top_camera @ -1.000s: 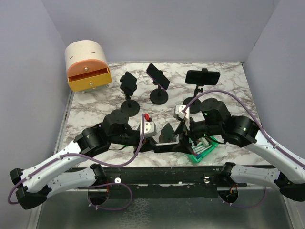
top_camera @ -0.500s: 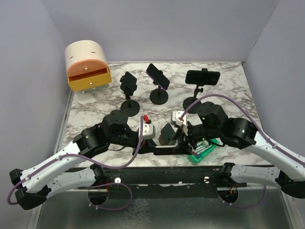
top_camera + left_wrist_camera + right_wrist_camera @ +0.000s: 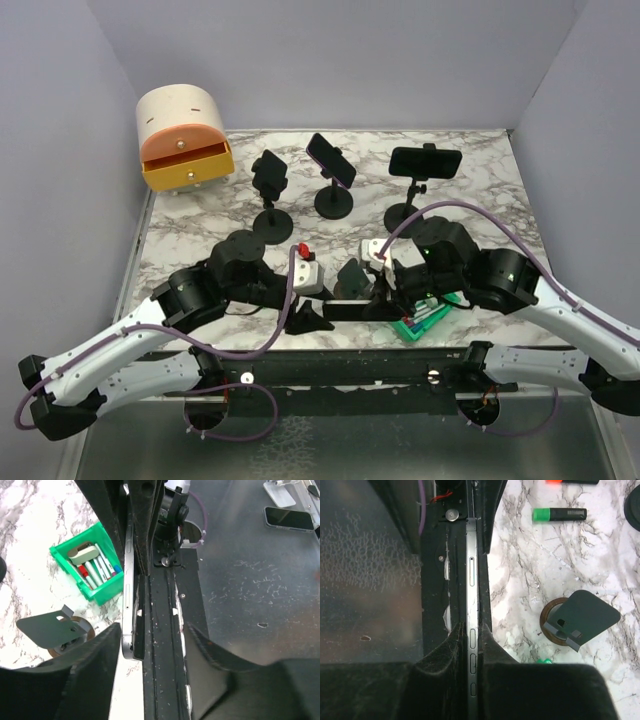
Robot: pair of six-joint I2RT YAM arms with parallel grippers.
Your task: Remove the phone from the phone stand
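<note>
The phone (image 3: pixel 345 308) hangs level and on edge over the table's near rim, free of the phone stand. My right gripper (image 3: pixel 385 300) is shut on it; in the right wrist view the fingers (image 3: pixel 495 645) pinch the phone's flat faces right beside the buttons. My left gripper (image 3: pixel 152 630) is open, and the phone's (image 3: pixel 128 585) other end lies loose between its fingers, close to the left one. The empty grey phone stand (image 3: pixel 350 275) on its round brown base sits just behind, and shows in both wrist views (image 3: pixel 50 632) (image 3: pixel 580 615).
A green bin (image 3: pixel 425 318) of markers sits under the right wrist. Three other stands with phones (image 3: pixel 272 175) (image 3: pixel 332 160) (image 3: pixel 425 160) line the back. An orange drawer unit (image 3: pixel 183 140) fills the far left corner. A green highlighter (image 3: pixel 560 514) lies on the marble.
My right gripper has closed on the phone. My left gripper has let go of it.
</note>
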